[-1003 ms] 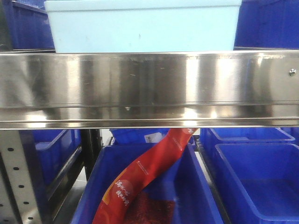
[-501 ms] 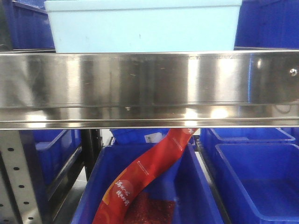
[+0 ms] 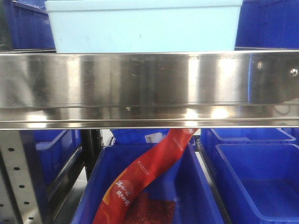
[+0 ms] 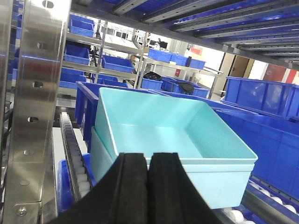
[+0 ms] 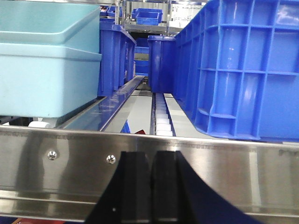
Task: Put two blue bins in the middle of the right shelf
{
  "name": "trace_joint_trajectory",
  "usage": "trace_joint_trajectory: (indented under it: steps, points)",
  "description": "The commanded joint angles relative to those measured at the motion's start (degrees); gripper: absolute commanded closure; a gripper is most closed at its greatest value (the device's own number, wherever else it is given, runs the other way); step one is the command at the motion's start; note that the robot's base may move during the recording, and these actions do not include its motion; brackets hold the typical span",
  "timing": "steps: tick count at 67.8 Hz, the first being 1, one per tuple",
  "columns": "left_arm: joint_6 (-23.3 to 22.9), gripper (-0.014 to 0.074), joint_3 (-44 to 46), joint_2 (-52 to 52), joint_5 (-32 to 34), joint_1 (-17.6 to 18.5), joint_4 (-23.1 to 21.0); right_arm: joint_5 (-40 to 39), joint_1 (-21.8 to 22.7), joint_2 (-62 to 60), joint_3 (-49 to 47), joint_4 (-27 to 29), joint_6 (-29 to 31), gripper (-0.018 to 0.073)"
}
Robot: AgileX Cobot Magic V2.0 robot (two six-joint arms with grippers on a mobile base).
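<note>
A: Left wrist view. What lies ahead of the left gripper (image 4: 148, 186)?

B: Its two black padded fingers are pressed together, grasping nothing. Past them sit the light blue bins (image 4: 175, 149), two nested smooth-walled plastic tubs, rectangular with a rolled lip, the upper one empty. To their left stands a perforated steel upright (image 4: 39, 107); a roller track (image 4: 74, 154) of small white wheels runs beside it.

A: And the front view?

B: A brushed stainless shelf rail (image 3: 149, 88) fills the middle, glossy and streaked with reflections. The pale bins rest on the shelf above it. Below, a dark blue bin (image 3: 196, 186) holds a red packet (image 3: 149, 175), a limp, shiny pouch leaning on the far wall.

A: Right wrist view?

B: The right gripper (image 5: 150, 186) is likewise clenched on nothing, level with the rail. The pale bins stand at left, a ribbed dark blue crate (image 5: 243, 70) at right, well apart across the rollers.

A: Likely faults?

B: Judged from here: closed jaws cannot take a rim, so they must part first. The rail stands between the right gripper and the bins; a straight advance would strike it. Nested tubs may separate if only the upper lip is lifted.
</note>
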State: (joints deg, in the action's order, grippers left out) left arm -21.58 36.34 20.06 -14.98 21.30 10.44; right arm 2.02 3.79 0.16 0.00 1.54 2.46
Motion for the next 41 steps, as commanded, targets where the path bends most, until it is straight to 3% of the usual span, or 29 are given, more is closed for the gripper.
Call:
trace_joint_trajectory:
  steps: [1,41]
  points:
    - [-0.02,0.0708,-0.01,-0.38,0.72,-0.17,0.28,-0.67,0.24,-0.16,0.00,1.01,0.02,0.0722]
    - [-0.02,0.0708,-0.01,-0.38,0.72,-0.17,0.28,-0.77,0.24,-0.16,0.00,2.17,1.77,0.0722]
